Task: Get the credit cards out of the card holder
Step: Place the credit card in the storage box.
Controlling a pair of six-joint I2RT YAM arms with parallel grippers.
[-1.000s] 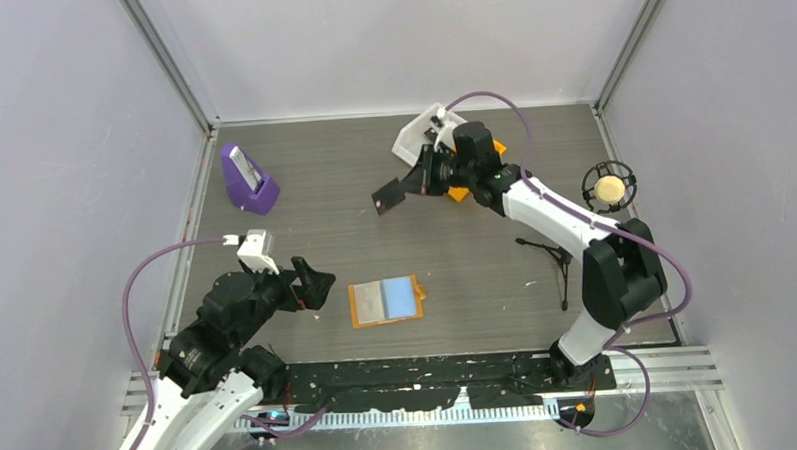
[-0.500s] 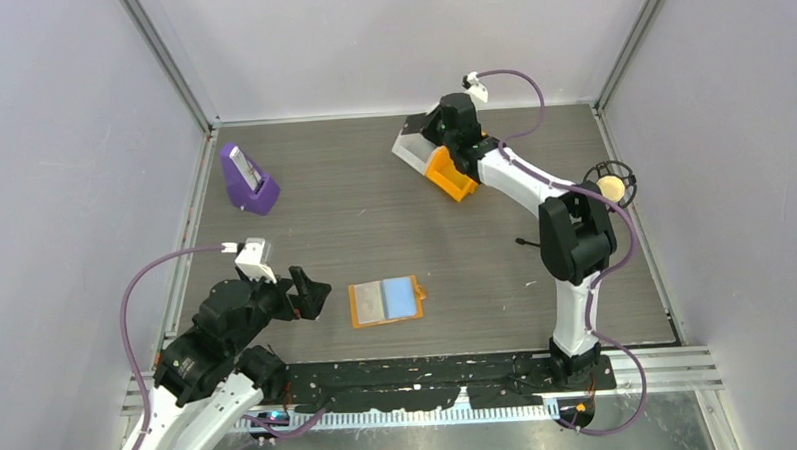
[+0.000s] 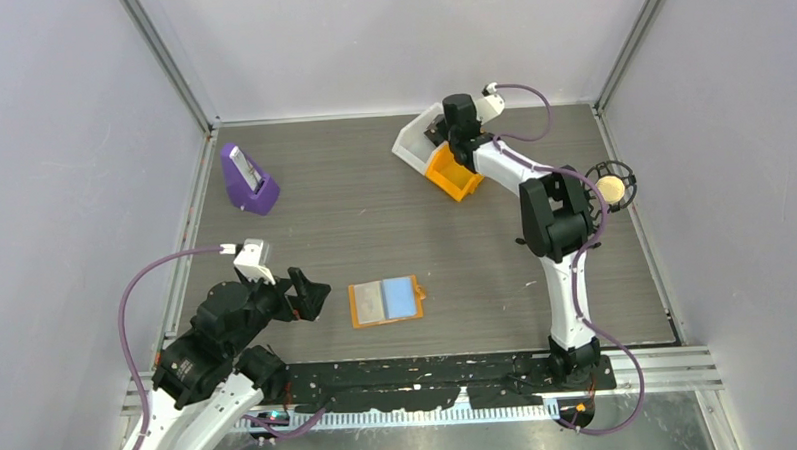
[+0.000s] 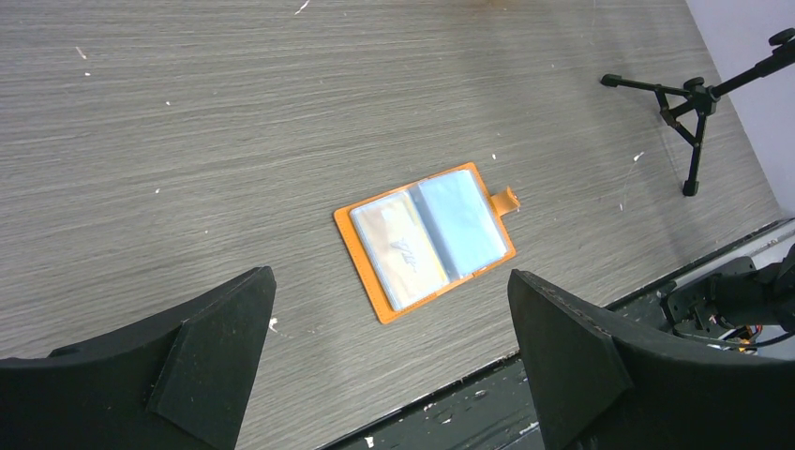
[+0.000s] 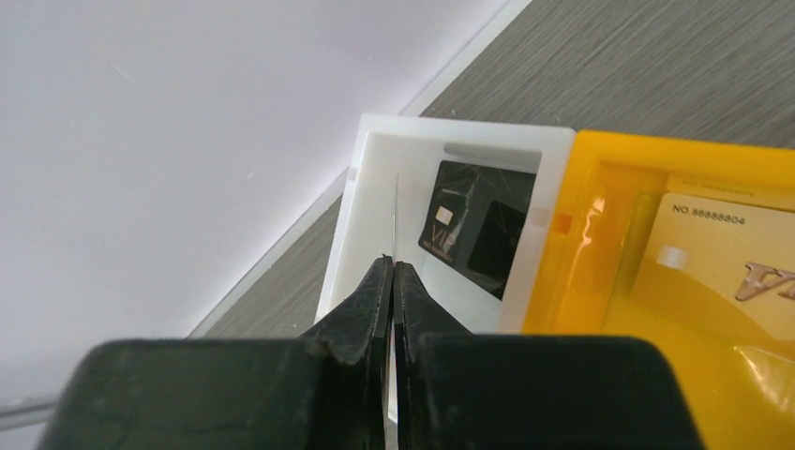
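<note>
- Top external: fixed, high behind the near edge, looking down on the whole table [image 3: 374,221]
- Left wrist: low, angled down at the card holder [image 4: 424,240], shared with top view
- Right wrist: very near white bin [image 5: 366,206] and orange bin [image 5: 581,272], both also in top view

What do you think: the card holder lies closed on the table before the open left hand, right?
Not closed: the card holder lies open, its two inner panels facing up, as the left wrist view shows. It does lie on the table before the open left hand.
</note>
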